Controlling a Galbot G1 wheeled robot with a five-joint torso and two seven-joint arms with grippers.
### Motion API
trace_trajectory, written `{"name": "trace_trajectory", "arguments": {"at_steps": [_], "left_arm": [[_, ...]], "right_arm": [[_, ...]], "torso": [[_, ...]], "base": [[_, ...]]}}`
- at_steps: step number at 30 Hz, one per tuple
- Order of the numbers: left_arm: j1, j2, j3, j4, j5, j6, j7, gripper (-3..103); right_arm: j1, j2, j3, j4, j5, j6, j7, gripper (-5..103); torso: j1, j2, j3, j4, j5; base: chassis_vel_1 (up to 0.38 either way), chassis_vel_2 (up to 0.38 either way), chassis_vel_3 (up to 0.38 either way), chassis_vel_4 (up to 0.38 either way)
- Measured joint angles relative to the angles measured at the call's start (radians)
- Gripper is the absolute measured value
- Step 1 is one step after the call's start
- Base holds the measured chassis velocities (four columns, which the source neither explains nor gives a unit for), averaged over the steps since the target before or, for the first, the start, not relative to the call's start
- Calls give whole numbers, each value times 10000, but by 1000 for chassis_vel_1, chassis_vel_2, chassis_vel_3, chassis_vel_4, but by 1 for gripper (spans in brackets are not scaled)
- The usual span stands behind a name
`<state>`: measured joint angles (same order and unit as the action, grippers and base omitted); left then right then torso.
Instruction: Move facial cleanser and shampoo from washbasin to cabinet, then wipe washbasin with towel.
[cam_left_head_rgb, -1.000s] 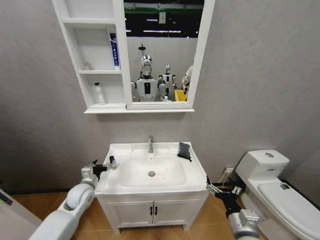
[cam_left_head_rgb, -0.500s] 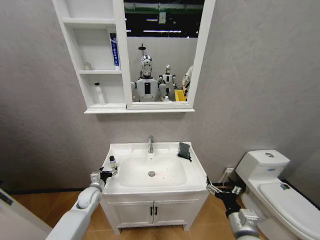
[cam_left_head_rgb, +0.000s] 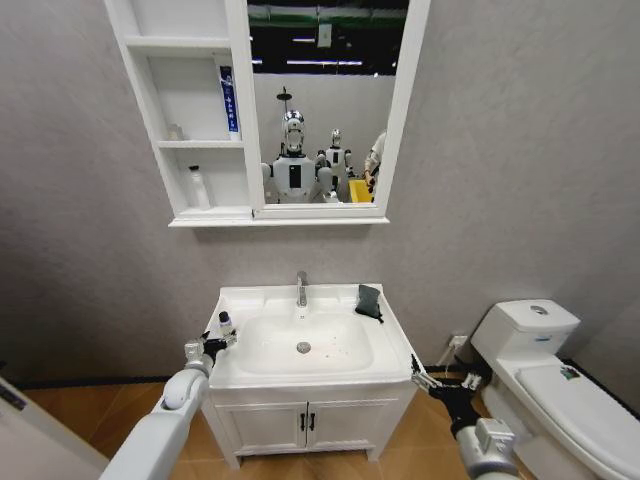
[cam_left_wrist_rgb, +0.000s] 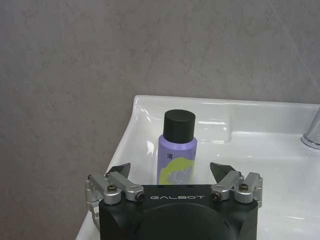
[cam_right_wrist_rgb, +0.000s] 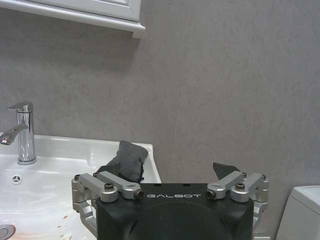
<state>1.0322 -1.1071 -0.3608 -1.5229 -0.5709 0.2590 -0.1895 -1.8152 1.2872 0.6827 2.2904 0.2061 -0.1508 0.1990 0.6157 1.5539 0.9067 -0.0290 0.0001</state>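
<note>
On the left rim of the white rectangular ceramic washbasin (cam_left_head_rgb: 232, 375) stands the shampoo (cam_left_wrist_rgb: 177, 151), a stubby lilac bottle with a black cap and a yellowish-green label, upright. The left gripper (cam_left_wrist_rgb: 170, 172) sits just in front of it with its fingers spread apart, one on each side and neither touching; the black wrist housing hides the bottle's base. Up in the white wall-mounted cabinet (cam_left_head_rgb: 143, 95) the facial cleanser (cam_left_head_rgb: 199, 188), a slim white plastic bottle with a black cap, stands on the lowest open shelf. A small dark grey folded towel (cam_left_head_rgb: 369, 302) lies on the basin's back right corner; from the right wrist its near edge is covered by a finger. The right gripper (cam_right_wrist_rgb: 168, 173) hangs beside the basin's right front corner, fingers apart, holding nothing.
</note>
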Motion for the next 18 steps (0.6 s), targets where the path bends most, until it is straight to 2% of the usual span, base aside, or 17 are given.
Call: {"name": "trace_trajectory", "arguments": {"at_steps": [3,4,5,7,8,9,10,11,18], "left_arm": [[-214,-27,84,125,-45,-10,25,72],[-214,-27,84,125,-45,-10,25,72],[-374,-35,174,235,-54,-10,79,66],[-458,-44,219,296,-56,-9,92,66],[-637,-79,318,418,-63,-8,94,56],[-725,-96,371,469,-71,-7,93,50],[-756,-99,391,480,-79,-2,89,50],[-795,-99,420,488,-93,6,89,44],[-788,0,439,347,-220,42,88,43]], "right_arm": [[-26,-12,46,34,31,9,-1,100],[-26,-12,46,34,31,9,-1,100],[-36,-36,113,43,76,13,0,100],[-36,-45,140,43,89,19,1,100],[-35,-52,191,40,109,41,6,100],[-35,-51,203,32,115,50,15,100],[-33,-46,206,28,118,54,28,100],[-27,-37,206,24,124,58,41,100],[53,1,153,-14,127,64,83,100]], "torso": [[0,0,0,0,0],[0,0,0,0,0],[0,0,0,0,-1],[0,0,0,0,-1],[0,0,0,-1,-1],[0,0,0,-1,-1],[0,0,0,-1,-2],[1,0,0,-2,-1],[0,0,0,0,0]], "base": [[0,0,0,0],[0,0,0,0],[0,0,0,0],[0,0,0,0],[0,0,0,0],[0,0,0,0],[0,0,0,0],[0,0,0,0],[0,0,0,0]]}}
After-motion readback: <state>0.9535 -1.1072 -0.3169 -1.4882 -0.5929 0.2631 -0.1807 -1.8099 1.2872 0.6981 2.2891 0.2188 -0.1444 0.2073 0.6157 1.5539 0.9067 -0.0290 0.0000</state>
